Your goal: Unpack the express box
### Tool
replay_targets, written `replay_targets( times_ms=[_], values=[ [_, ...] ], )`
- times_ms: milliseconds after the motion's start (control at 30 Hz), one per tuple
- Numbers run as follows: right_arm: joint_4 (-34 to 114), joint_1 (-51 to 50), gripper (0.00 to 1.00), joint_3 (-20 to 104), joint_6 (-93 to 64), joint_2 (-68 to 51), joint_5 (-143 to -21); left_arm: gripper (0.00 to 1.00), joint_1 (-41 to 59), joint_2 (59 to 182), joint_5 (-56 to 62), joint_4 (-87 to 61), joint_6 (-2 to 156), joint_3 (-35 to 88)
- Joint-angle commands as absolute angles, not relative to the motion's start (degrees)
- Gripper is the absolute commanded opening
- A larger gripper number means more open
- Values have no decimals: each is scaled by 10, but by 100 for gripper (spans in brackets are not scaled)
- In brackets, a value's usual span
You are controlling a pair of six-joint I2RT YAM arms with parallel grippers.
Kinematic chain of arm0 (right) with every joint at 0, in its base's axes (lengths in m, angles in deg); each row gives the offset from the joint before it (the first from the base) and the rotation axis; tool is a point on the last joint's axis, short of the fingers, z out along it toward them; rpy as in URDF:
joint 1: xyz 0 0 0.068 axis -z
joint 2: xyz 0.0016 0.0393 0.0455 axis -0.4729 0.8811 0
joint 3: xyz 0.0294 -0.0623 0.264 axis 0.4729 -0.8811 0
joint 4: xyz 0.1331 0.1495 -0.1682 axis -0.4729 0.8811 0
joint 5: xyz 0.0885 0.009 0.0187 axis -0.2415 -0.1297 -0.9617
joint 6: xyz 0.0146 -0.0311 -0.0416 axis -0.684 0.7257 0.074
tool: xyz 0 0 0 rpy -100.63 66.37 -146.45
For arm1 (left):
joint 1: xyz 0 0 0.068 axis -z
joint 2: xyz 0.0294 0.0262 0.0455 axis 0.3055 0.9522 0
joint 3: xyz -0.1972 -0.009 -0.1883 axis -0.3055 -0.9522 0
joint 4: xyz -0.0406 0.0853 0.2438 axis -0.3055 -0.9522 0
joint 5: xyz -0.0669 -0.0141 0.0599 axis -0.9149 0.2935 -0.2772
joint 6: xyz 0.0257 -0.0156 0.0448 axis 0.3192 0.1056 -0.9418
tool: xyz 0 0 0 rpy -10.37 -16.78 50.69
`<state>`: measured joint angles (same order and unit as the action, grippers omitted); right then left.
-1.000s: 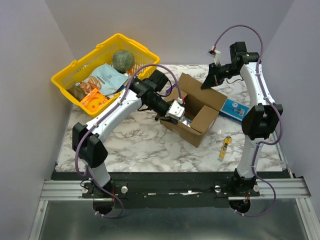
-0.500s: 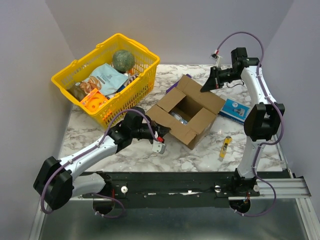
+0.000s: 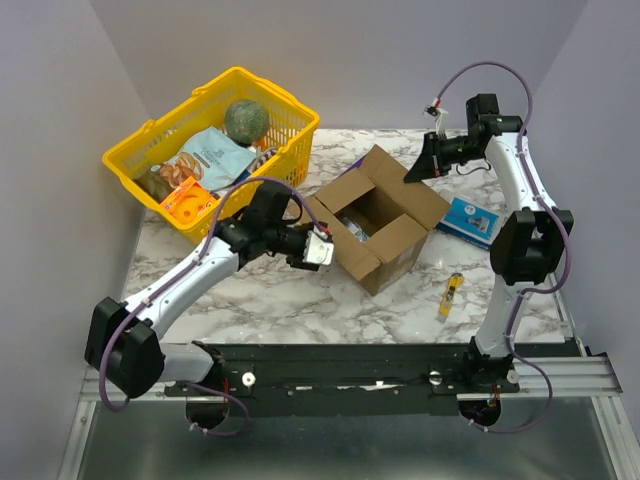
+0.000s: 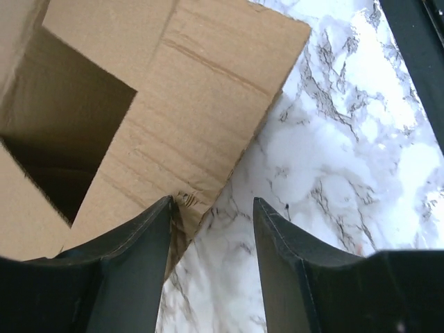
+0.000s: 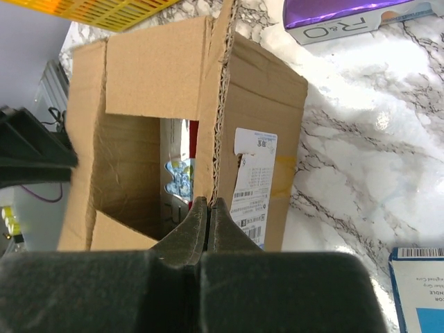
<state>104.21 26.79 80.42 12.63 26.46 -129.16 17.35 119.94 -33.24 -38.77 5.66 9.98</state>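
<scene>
Bright, even light; soft shadows, sharp focus.

"R&O" is printed on the purple box [image 5: 333,14]; the label [image 5: 253,182] on the express box [image 5: 260,90] cannot be read.

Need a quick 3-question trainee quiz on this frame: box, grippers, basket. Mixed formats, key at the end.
1. True or false: the express box has its top flaps open.
2. Which gripper has its jaws apart? A) left B) right C) neither
3. Short answer: what holds the round green item?
Key:
1. True.
2. A. The left gripper is open by a flap corner. The right gripper is shut.
3. The yellow basket.
</scene>
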Motion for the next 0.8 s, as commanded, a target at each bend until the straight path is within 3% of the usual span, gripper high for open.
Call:
replay_targets(
  times_ms=[0, 367, 467, 600, 667, 767],
  values=[
    [1067, 261, 0, 783, 162, 263, -1213, 60, 136, 1180, -363, -552, 101, 219],
    [1071, 260, 0, 777, 191, 245, -1204, 61, 113, 1333, -424, -532, 252, 480],
    [1079, 260, 0, 787, 202, 241, -1216, 62, 115, 1427, -451, -624, 168, 589],
    [1088, 257, 1, 791, 216, 237, -1224, 62, 117, 1571, -457, -952, -37, 802],
    [1092, 254, 0, 789, 224, 235, -1223, 62, 117, 1623, -452, -1021, -79, 871],
    [1093, 251, 0, 786, 228, 236, -1218, 63, 117, 1582, -435, -1019, -133, 780]
  ],
)
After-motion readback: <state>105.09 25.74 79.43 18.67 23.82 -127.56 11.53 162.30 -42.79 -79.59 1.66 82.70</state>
